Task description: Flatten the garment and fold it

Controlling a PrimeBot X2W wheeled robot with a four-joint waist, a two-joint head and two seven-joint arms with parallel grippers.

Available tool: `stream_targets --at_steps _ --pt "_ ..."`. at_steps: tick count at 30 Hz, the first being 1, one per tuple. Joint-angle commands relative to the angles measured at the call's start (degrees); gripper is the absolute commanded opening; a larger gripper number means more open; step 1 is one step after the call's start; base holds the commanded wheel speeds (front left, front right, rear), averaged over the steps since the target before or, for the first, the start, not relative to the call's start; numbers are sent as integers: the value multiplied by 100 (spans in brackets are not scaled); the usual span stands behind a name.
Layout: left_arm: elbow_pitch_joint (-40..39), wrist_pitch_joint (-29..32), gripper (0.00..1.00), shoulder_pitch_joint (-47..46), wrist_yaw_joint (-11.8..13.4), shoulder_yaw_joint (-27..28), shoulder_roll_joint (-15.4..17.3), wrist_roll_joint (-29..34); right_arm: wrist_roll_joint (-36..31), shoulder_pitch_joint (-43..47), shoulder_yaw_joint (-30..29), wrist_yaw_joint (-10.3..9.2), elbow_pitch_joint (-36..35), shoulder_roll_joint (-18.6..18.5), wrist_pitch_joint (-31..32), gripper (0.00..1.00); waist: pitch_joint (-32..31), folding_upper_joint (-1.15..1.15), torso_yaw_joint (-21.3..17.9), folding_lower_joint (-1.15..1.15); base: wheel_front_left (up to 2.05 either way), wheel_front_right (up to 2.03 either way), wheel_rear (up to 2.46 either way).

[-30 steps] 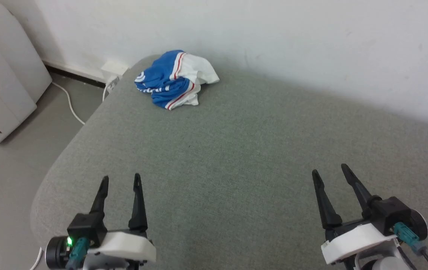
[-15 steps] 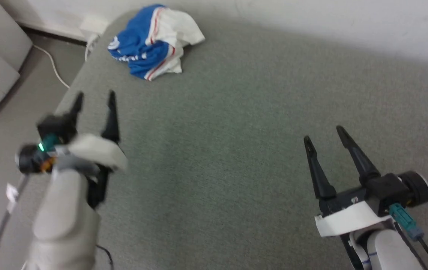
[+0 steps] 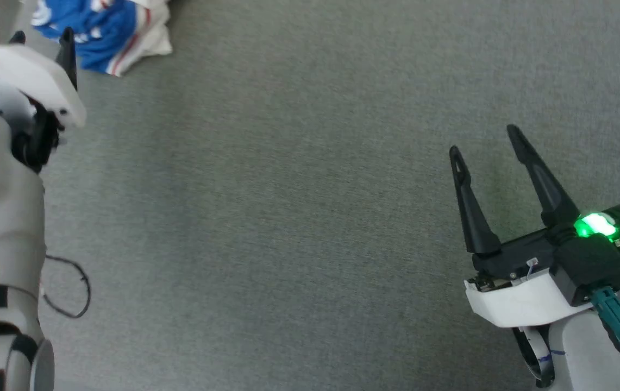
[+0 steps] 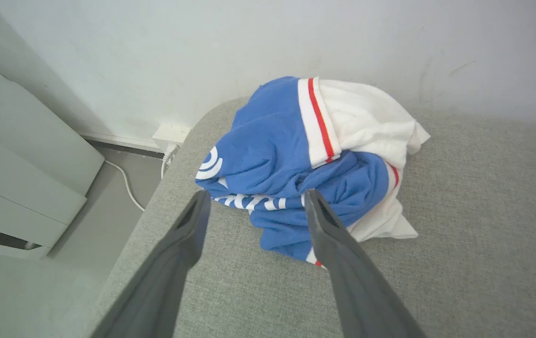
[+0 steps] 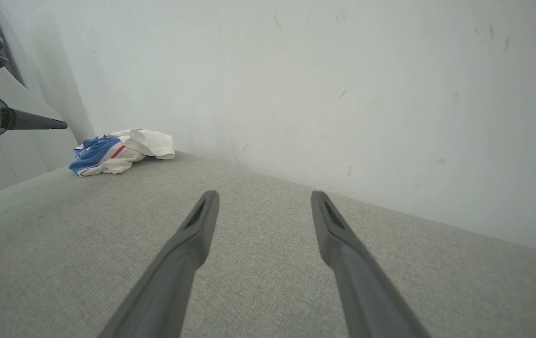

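Note:
The garment (image 4: 277, 155) is a crumpled heap of royal-blue cloth with white parts, red stripes and white lettering, lying at the far left corner of the grey cushioned surface (image 3: 288, 190). In the head view the garment (image 3: 106, 32) sits at the top left edge. My left gripper (image 3: 41, 41) is open just short of it, its fingers framing the heap's near edge without touching in the left wrist view, left gripper (image 4: 257, 195). My right gripper (image 3: 483, 142) hovers open and empty at the lower right, far from the garment (image 5: 117, 152); right gripper (image 5: 263, 195).
A pale wall (image 5: 343, 94) runs right behind the surface. Left of the garment the surface's rounded edge drops to the floor, where a white cabinet (image 4: 14, 188), a wall socket (image 4: 171, 136) and a white cable (image 4: 127, 183) are. A loose black cable (image 3: 68, 288) hangs by my left arm.
The head camera has tilted down, shifting the whole picture. My left arm has reached forward, up to the garment. The right gripper stays open but has moved a little.

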Motion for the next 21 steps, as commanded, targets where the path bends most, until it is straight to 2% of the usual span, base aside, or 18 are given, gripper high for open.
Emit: stream_targets --at_steps 1,6,10,18,19,21 --pt "218 317 100 -296 -39 -8 -28 -409 -44 -110 25 -5 -183 -23 66 100 642 0 -516 -2 0 0 0" --pt "246 951 100 -699 -42 -337 139 -1037 -73 -125 -7 -5 -422 -19 140 100 830 0 -647 -2 0 0 0" --pt "262 1527 100 -918 -43 -577 456 -1584 -87 -122 -15 -5 -562 -14 168 100 968 0 -758 -2 0 0 0" --pt "354 2678 100 -901 -43 -998 799 -2495 -94 -119 -45 -5 -613 -6 138 100 1082 0 -870 -2 0 0 0" --pt "305 2774 0 -869 -43 -1060 815 -2610 -98 -118 -54 -5 -612 -4 134 100 1087 0 -864 -2 0 0 0" --pt "171 2973 0 -778 -43 -1200 830 -2855 -106 -119 -77 -5 -598 -2 128 100 1079 0 -841 -2 0 0 0"
